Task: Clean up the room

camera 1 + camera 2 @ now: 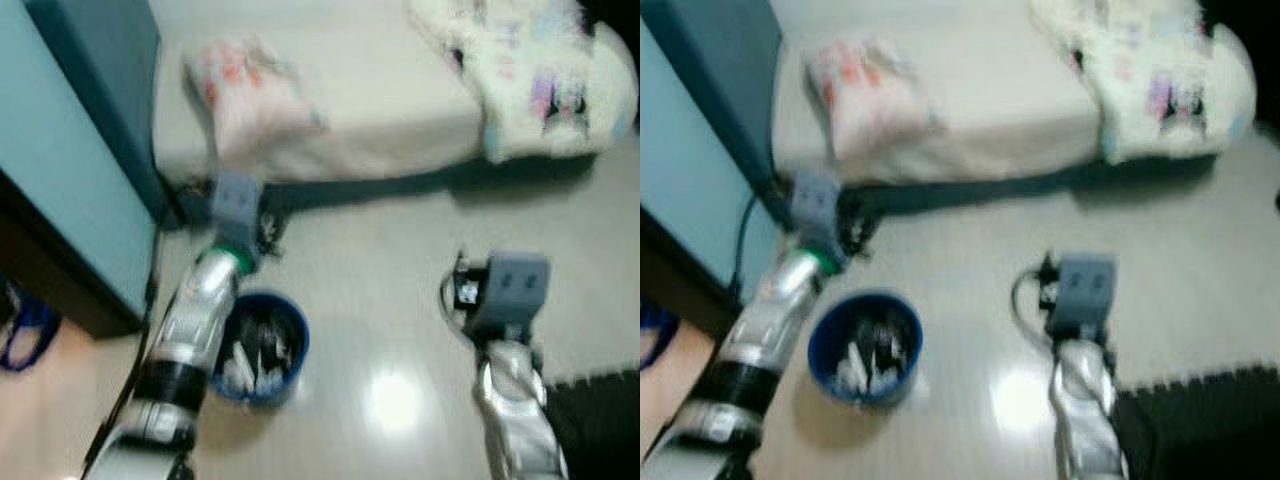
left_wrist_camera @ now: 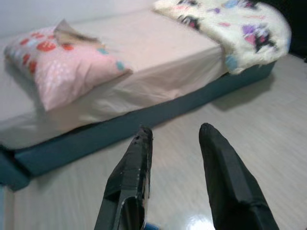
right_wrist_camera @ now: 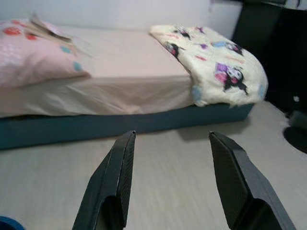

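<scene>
Blue and full of scraps, the waste bin [image 1: 262, 347] sits nearest on the floor beside the left gripper [image 2: 175, 143]; the right gripper [image 3: 170, 148] too is spread and empty. Beyond, on the bed [image 1: 400, 110], the pillow [image 1: 255, 90] and rumpled blanket [image 1: 520, 75] look soft and light, best pinched at a corner.

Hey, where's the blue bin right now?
In the left eye view, the blue bin stands on the floor beside the left arm, in front of the bed with its pink pillow.
</scene>
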### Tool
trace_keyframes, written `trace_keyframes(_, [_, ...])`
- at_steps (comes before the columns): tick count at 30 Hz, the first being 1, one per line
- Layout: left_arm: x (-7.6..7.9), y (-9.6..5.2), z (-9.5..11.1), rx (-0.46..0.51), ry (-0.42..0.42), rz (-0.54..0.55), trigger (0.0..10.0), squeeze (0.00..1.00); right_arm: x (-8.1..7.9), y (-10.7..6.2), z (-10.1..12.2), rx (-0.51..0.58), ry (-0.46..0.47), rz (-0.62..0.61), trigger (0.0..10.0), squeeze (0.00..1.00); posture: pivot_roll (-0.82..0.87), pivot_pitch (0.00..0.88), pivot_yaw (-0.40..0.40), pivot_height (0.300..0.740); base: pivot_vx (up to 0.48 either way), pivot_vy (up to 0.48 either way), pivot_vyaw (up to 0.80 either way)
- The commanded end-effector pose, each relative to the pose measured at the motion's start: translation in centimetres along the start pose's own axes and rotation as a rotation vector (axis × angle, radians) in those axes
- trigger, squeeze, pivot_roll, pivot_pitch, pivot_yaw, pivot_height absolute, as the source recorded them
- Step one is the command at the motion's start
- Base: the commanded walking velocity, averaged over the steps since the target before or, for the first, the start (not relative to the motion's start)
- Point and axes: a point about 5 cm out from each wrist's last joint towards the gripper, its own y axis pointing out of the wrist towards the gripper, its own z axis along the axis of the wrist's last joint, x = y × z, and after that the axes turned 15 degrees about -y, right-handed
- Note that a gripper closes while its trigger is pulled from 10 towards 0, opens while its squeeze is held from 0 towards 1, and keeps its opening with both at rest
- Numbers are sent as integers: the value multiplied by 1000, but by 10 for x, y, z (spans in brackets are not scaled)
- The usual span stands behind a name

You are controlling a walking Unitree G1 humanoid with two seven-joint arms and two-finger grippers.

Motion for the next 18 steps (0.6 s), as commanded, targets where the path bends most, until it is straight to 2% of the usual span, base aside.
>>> trace_keyframes(1, [-13,-4,-2,-14,4,76,10000,0,-6,-3,-2,-9,7,26,10000,0,-167,121,120,721,420,0,0])
trace_keyframes(18, [-7,-3,-2,-15,44,47,10000,0,-5,-4,-2,-5,8,22,10000,0,-176,130,129,721,449,0,0])
